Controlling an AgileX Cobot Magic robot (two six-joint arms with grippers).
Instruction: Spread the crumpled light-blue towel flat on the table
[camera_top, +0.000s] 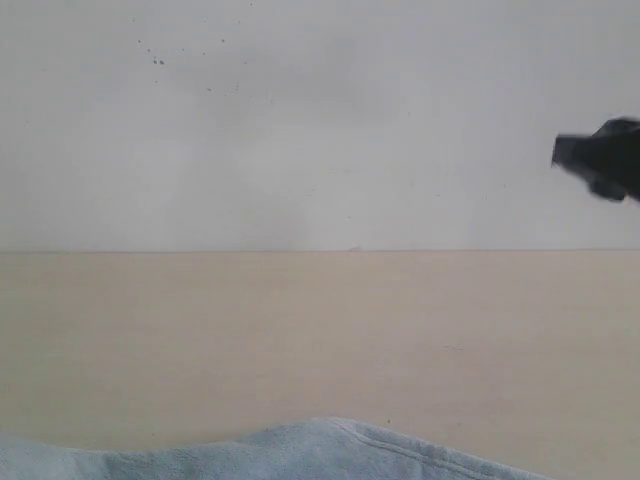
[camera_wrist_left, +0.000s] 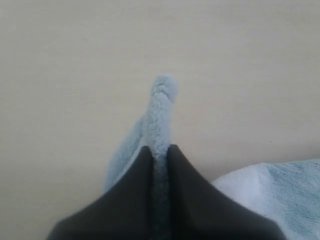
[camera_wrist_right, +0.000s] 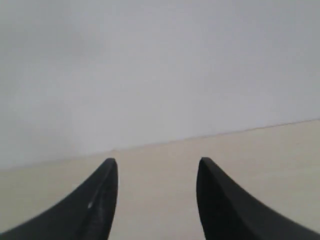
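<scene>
The left claw (camera_wrist_left: 157, 150) is clamped on a raised fold of the towel (camera_wrist_left: 161, 102), which lies bunched on the desk (camera_top: 300, 330). The right claw (camera_wrist_right: 157, 167) hangs spread and empty. Best to drag that fold outward, low and steady.

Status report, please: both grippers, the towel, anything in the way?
Left gripper: jaws shut on a fold of the towel. Right gripper: jaws open, empty, raised over the table. Towel only partly in view; no obstacles visible.

The pale-blue fluffy towel (camera_top: 320, 452) lies rumpled on the plain beige bench (camera_top: 300, 340), with one narrow fold clamped in the left gripper (camera_wrist_left: 159, 150).
</scene>
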